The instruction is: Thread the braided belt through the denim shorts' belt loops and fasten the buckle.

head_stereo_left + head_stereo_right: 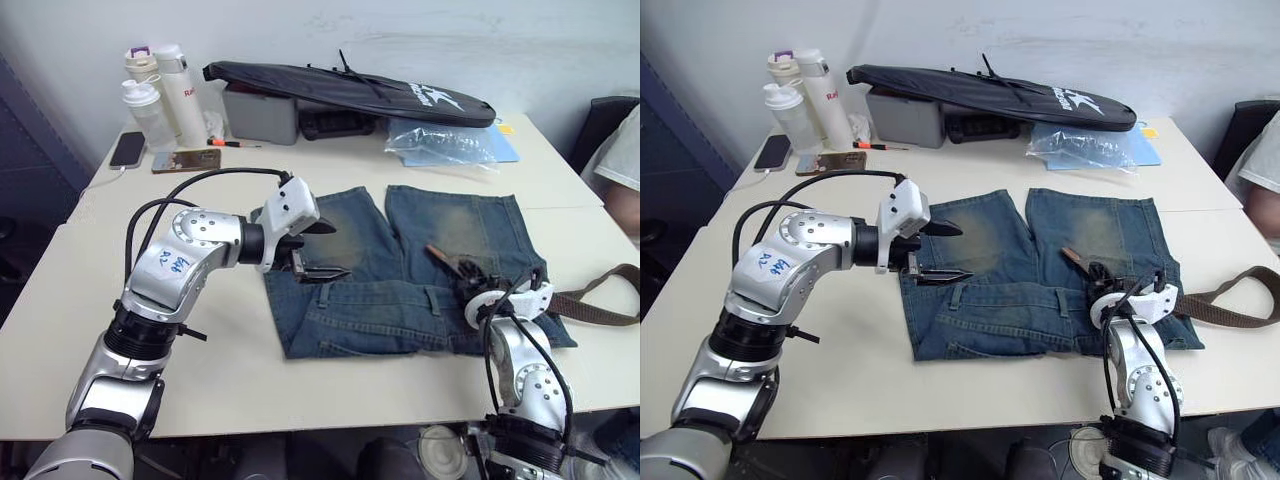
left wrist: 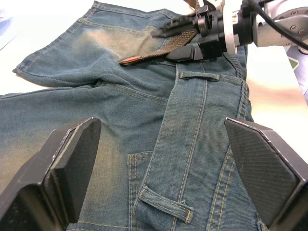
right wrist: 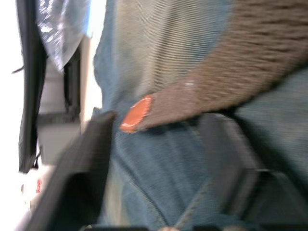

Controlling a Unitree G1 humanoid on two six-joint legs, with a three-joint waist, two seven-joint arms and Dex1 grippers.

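While one braided belt (image 1: 590, 297) sits between the right jaws (image 1: 470, 272), the left jaws (image 1: 322, 250) gape over one denim shorts (image 1: 400, 290).

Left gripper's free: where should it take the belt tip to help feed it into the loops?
Judging by its pose, pinch the braided belt behind its smooth leather tip, ahead of the right gripper. Come from above, fingers across the strap; it lies flat on the denim shorts.

Office or lab room: plain white wall (image 1: 400, 40), cream rectangular tables (image 1: 250, 370) pushed together, plastic drink bottles (image 1: 160, 90), black smartphone (image 1: 128, 149).
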